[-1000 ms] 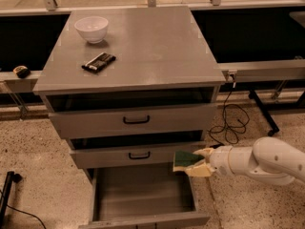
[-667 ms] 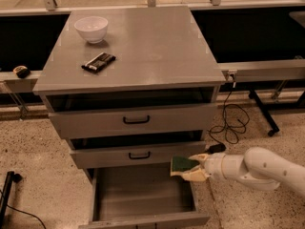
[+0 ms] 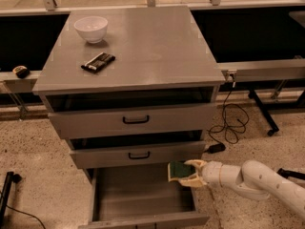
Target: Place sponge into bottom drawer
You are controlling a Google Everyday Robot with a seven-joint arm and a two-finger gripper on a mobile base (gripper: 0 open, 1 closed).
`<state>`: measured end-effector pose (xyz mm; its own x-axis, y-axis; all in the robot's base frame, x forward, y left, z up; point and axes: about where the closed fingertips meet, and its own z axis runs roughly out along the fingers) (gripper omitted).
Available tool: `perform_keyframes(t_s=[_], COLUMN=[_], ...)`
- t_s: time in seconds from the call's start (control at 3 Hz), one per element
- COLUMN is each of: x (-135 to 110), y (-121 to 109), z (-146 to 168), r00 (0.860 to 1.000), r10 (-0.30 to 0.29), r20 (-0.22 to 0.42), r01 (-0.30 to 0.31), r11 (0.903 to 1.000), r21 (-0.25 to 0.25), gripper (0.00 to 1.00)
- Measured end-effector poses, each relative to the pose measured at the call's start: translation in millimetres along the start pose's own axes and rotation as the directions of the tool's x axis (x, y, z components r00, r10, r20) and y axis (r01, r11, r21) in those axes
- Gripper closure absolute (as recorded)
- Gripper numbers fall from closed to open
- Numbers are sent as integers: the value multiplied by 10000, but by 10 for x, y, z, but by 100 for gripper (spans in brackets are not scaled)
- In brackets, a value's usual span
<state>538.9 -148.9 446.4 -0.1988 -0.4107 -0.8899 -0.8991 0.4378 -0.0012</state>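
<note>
The sponge (image 3: 177, 171), dark green on top, is held in my gripper (image 3: 188, 172) at the end of the white arm reaching in from the right. It hangs just above the right rear part of the open bottom drawer (image 3: 138, 199), a wide grey tray pulled out at the base of the cabinet. The pale fingers (image 3: 194, 180) are shut on the sponge's right side. The sponge sits just below the front of the middle drawer (image 3: 138, 154).
The grey cabinet top (image 3: 143, 42) carries a white bowl (image 3: 91, 28) and a black flat packet (image 3: 98, 62). The top drawer (image 3: 136, 119) and middle drawer stand slightly open. A black cable (image 3: 228, 123) lies on the speckled floor at right.
My gripper with the sponge has moved down, nearer to the drawer's right rear part.
</note>
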Motion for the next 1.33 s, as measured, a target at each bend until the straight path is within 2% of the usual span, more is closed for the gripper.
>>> perform_keyframes(t_s=[0.33,0.67,1.0,1.33], x=[-39,406,1032,1416], y=[92,-97,-148,-167], z=[17,358,804,1088], r00=[9998,9984,9979,9993], r10=[-120,-441,-335,-65], r20=[145,-364,-547,-360], r01=[126,436,347,71], r11=[9992,9989,9992,9998], r21=[-391,-152,213,176], gripper=[100,100,100,100])
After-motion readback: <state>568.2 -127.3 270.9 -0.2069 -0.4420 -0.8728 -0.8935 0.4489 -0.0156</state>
